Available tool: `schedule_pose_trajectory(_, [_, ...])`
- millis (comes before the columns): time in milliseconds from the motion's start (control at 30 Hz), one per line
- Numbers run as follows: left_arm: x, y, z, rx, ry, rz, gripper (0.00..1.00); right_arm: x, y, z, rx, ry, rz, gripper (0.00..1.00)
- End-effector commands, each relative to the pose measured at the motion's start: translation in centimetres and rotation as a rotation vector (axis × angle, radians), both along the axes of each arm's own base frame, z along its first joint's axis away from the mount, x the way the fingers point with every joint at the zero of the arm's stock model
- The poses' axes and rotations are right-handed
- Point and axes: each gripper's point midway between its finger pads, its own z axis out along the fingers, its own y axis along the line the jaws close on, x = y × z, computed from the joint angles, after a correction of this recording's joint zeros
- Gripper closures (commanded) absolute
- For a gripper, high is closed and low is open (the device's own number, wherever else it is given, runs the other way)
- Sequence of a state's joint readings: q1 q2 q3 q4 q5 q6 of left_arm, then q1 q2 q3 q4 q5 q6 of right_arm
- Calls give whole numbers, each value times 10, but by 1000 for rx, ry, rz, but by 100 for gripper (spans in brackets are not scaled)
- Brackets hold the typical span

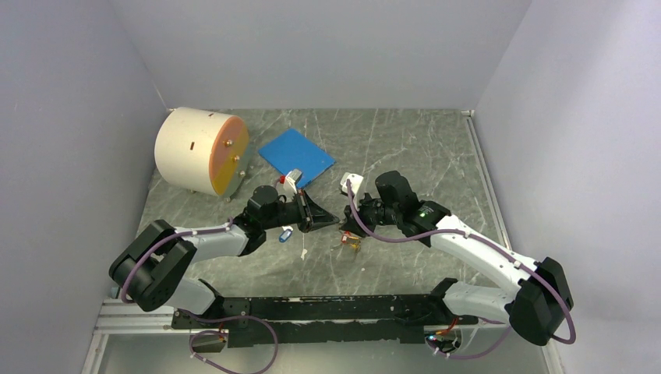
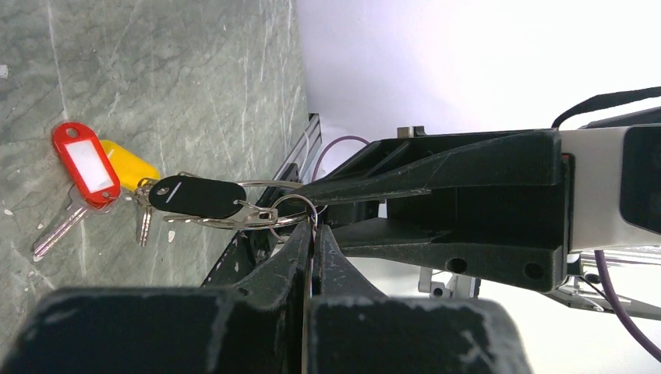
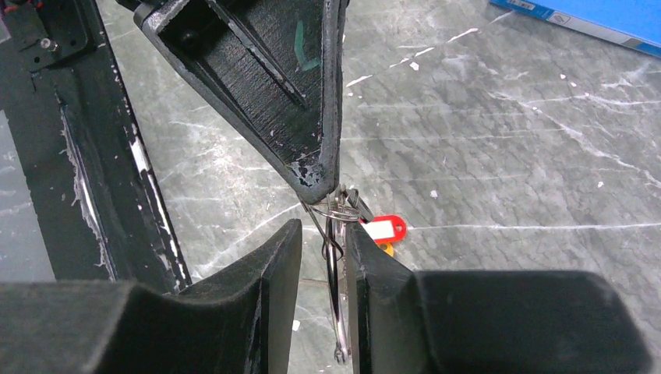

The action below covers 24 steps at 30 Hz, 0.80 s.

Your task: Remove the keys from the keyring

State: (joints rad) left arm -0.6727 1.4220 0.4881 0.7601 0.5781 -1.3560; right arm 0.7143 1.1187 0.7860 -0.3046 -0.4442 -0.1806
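both arms reach in from the near edge and meet nose to nose at mid-table. the left gripper (image 1: 326,219) points right, its fingers pressed together on the keyring's small ring. the right gripper (image 1: 348,226) points left, jaws a narrow gap apart around the keyring's larger ring.

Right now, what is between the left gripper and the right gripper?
Only the keyring bridges them. In the left wrist view, the left gripper pinches it, the right gripper reaches it opposite, and the keys hang beside.
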Motion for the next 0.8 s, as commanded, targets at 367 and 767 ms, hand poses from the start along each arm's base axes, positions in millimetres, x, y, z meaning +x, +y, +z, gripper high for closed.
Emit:
schedule_pose_trajectory(367, [-1,1,29,-69,-83,0,97,3,6,16,75,-67,1,77])
schedule_pose_trajectory(767, [-1,0,30,-69,-81,-4,97,3,9,23,106,-76,5,78])
